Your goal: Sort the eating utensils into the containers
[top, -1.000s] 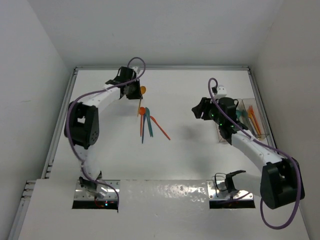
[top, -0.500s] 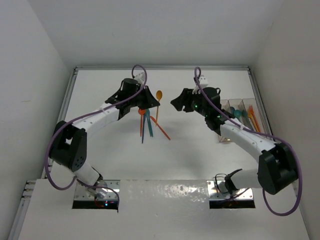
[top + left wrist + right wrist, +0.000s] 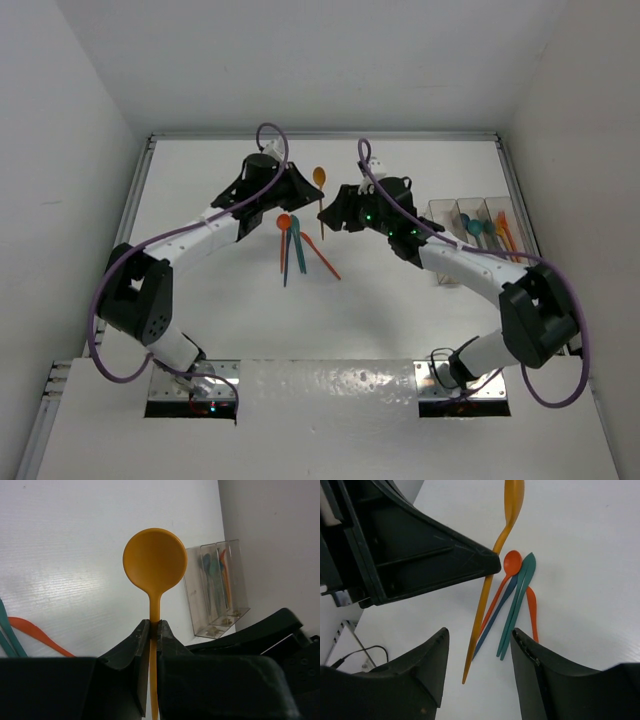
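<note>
My left gripper (image 3: 314,206) is shut on the handle of a yellow-orange spoon (image 3: 319,178) and holds it above the table, bowl pointing away. In the left wrist view the fingertips (image 3: 144,630) pinch the handle just below the bowl (image 3: 155,560). My right gripper (image 3: 329,213) is open and faces the left one. In the right wrist view the spoon's (image 3: 492,580) free handle end hangs between my open fingers (image 3: 436,652) without touching them. Several orange, teal and blue utensils (image 3: 294,248) lie in a pile on the table below. The clear containers (image 3: 446,212) stand at the right.
The two right bins hold teal and orange utensils (image 3: 490,232); the bins also show in the left wrist view (image 3: 216,591). The pile shows under the right gripper (image 3: 517,592). White walls enclose the table at the back and sides.
The left arm has swung right with the spoon. The right arm has moved left from the bins until its open gripper is at the spoon's handle.
</note>
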`<action>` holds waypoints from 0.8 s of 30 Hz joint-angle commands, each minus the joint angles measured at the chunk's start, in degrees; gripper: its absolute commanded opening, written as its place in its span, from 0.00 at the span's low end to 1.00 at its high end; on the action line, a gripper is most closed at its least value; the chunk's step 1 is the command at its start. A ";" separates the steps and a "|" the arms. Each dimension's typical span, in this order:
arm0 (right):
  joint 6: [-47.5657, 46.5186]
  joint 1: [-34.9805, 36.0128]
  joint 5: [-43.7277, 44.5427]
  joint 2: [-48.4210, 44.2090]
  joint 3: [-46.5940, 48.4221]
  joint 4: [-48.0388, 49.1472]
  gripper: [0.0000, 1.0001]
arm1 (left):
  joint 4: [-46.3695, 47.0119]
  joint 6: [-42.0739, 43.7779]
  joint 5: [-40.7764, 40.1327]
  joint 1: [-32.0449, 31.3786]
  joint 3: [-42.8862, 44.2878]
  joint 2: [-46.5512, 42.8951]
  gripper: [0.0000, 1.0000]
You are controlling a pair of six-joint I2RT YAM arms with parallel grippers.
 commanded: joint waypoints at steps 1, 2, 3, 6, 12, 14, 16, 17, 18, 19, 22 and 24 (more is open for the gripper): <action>0.37 1.33 -0.19 1.18 2.48 3.27 0.51 | 4.61 -1.82 -0.92 -1.18 -0.31 -2.83 0.00; 0.37 1.50 -0.19 1.79 2.56 3.44 0.51 | 4.62 -1.82 -1.10 -1.45 -0.23 -2.83 0.00; 0.19 1.59 -0.19 2.06 2.74 3.53 0.48 | 4.62 -1.82 -1.53 -1.62 -0.23 -2.83 0.00; -0.16 1.94 -0.02 3.20 3.35 4.15 0.36 | 4.88 -1.82 -1.63 -2.24 -0.23 -2.22 0.00; -4.19 1.94 3.23 1.80 2.83 3.19 0.02 | 4.36 -1.03 -1.62 -2.68 -1.27 -1.77 0.00; -7.26 1.86 5.16 0.92 2.65 0.91 0.00 | 3.57 -0.33 -2.50 -2.68 -1.54 -1.86 0.00; -9.56 1.86 6.83 -0.40 2.65 -2.24 0.00 | 1.81 0.20 -2.94 -2.68 -1.46 -1.86 0.05; -12.00 1.77 8.58 -0.92 2.65 -3.40 0.00 | 1.11 0.90 -3.73 -2.77 -1.28 -1.77 0.12; -13.07 1.51 9.29 -1.37 2.65 -4.80 0.00 | -0.64 1.26 -4.26 -2.68 -0.85 -1.95 0.21; -14.13 1.24 9.56 -2.15 2.56 -7.34 0.00 | -1.70 1.70 -4.87 -2.68 -0.49 -2.04 0.41; -17.47 -1.04 12.02 -4.61 0.99 -12.26 0.00 | -6.97 3.80 -8.12 -2.59 0.65 -3.00 0.67; -19.75 -4.01 12.90 -6.37 -1.29 -13.95 0.00 | -9.88 5.30 -10.41 -1.89 0.74 -4.40 0.74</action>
